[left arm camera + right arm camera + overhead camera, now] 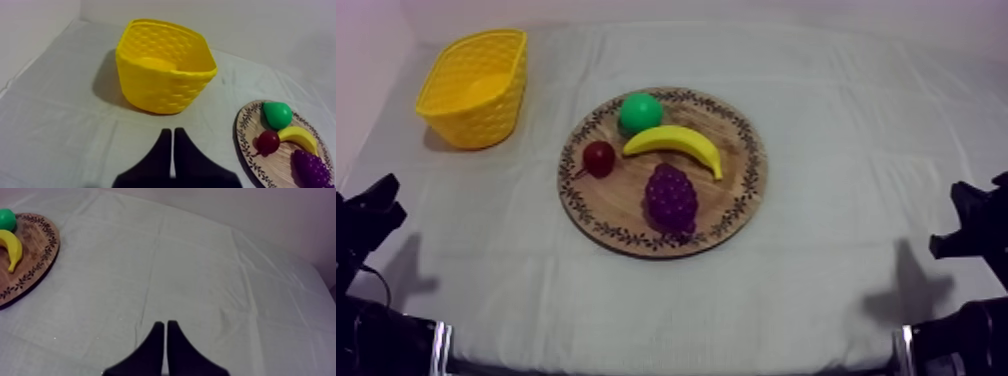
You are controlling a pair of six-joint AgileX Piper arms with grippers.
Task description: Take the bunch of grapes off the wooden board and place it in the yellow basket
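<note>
Left tool is clenched on nothing, low at its own side of the table, and the yellow basket sits at the far left. In the middle is the wooden board with the small red fruit, pear and banana, and the bunch of grapes lies on its near part, just beside the banana. Right tool is clenched and empty too, off to the right of the board.

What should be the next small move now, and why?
Probably open the left hand and start it toward the bunch of grapes: it is shut on nothing, the grapes rest untouched on the wooden board, and the yellow basket stands on that arm's side.
</note>
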